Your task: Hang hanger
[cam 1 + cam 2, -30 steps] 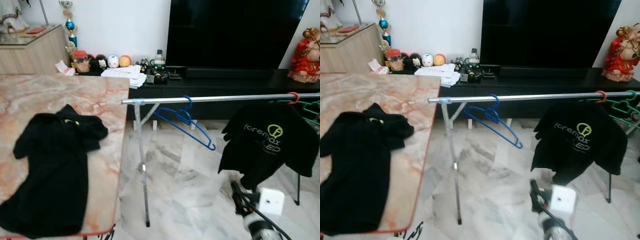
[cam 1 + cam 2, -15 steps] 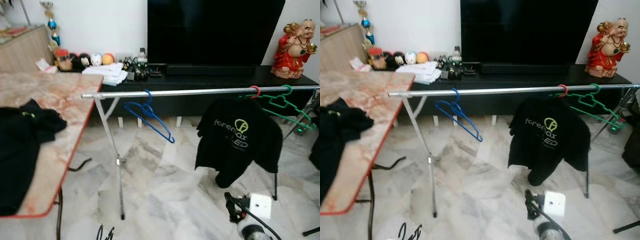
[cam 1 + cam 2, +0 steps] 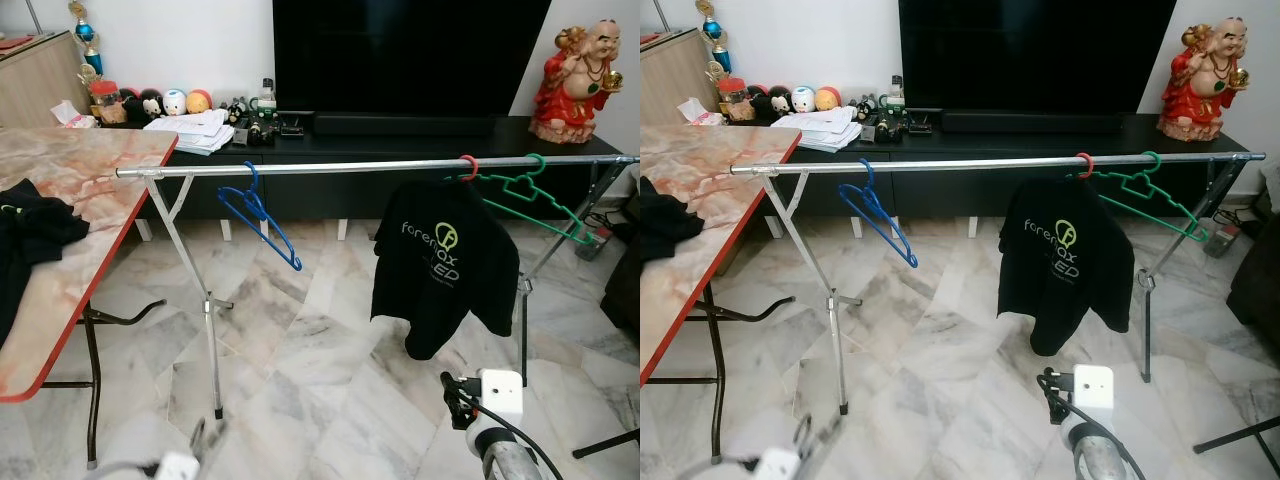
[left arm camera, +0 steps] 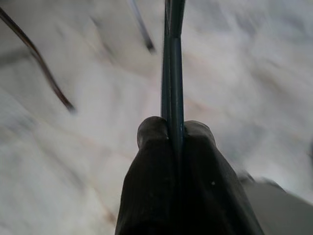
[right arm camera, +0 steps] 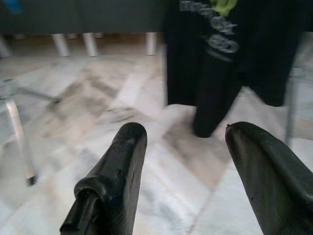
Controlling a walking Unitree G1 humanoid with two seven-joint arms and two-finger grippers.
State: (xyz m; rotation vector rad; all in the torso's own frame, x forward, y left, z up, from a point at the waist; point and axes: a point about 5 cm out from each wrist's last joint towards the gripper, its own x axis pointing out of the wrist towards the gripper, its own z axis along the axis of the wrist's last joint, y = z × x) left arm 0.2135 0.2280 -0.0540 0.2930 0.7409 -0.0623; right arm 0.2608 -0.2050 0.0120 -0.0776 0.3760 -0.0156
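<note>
Low over the floor (image 3: 320, 360), the left end effector (image 4: 175, 134) pinches a thin dark hanger (image 4: 173, 58), the right end effector (image 5: 186, 161) is open, and the hanger could slip while being lifted to the rail (image 3: 370, 165).

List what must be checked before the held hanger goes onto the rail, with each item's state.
1. Grip: left gripper shut on a thin dark bar, probably the hanger: ok.
2. Free stretch of rail between the blue hanger and the black T-shirt: ok.
3. Which way the held hanger's hook faces: cannot tell.
4. Left gripper raised to rail height: not ok, it sits low, well under the rail.
5. Right gripper open, empty, low over the floor and apart from the rail: ok.
</note>
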